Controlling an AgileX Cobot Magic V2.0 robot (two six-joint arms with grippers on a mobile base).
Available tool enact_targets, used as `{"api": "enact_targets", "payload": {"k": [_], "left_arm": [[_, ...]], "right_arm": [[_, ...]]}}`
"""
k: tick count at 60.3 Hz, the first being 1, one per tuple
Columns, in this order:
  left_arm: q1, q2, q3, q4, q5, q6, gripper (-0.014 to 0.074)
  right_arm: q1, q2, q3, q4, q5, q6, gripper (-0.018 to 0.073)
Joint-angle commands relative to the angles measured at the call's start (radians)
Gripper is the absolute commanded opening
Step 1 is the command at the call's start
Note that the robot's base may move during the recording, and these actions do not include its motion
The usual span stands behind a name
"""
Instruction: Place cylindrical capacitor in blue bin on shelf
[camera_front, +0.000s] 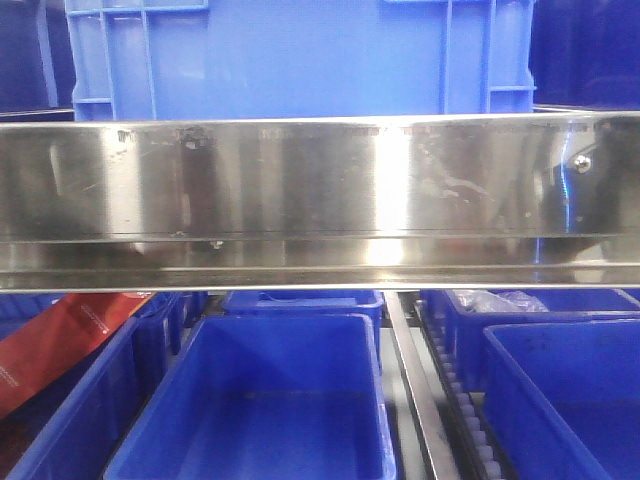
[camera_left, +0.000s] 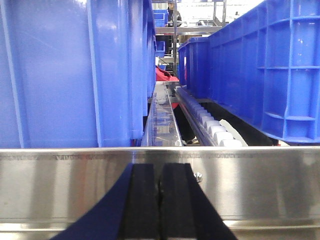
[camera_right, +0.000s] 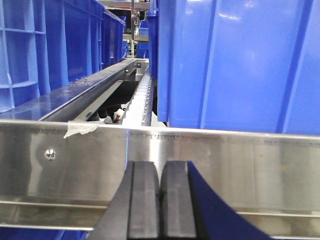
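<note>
The shelf's shiny steel front rail (camera_front: 320, 200) spans the exterior view, with a tall blue bin (camera_front: 300, 55) on the tier above it and an empty blue bin (camera_front: 265, 400) on the tier below. No cylindrical capacitor shows in any view. My left gripper (camera_left: 160, 172) is shut with its black pads pressed together and nothing between them, close in front of the shelf rail (camera_left: 60, 182). My right gripper (camera_right: 160, 172) is also shut and empty, facing the shelf rail (camera_right: 250, 170) just below a blue bin (camera_right: 240, 65).
Lower-tier blue bins flank the empty one: one on the right (camera_front: 570, 400), one behind holding clear plastic (camera_front: 500, 300), and a red bag (camera_front: 60, 340) at left. White roller tracks (camera_left: 210, 125) run between bins. A scrap of tape (camera_right: 80, 129) sticks on the rail.
</note>
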Motion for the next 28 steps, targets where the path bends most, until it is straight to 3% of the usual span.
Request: {"api": "enact_targets", "payload": {"k": [1, 28], "left_arm": [[0.002, -0.005, -0.003, -0.008, -0.017, -0.006, -0.0111], [0.002, -0.005, -0.003, -0.008, -0.017, -0.006, -0.0111]], "right_arm": [[-0.008, -0.003, 0.003, -0.005, -0.015, -0.001, -0.0154], [-0.008, -0.003, 0.003, -0.005, -0.015, -0.001, -0.0154]]}}
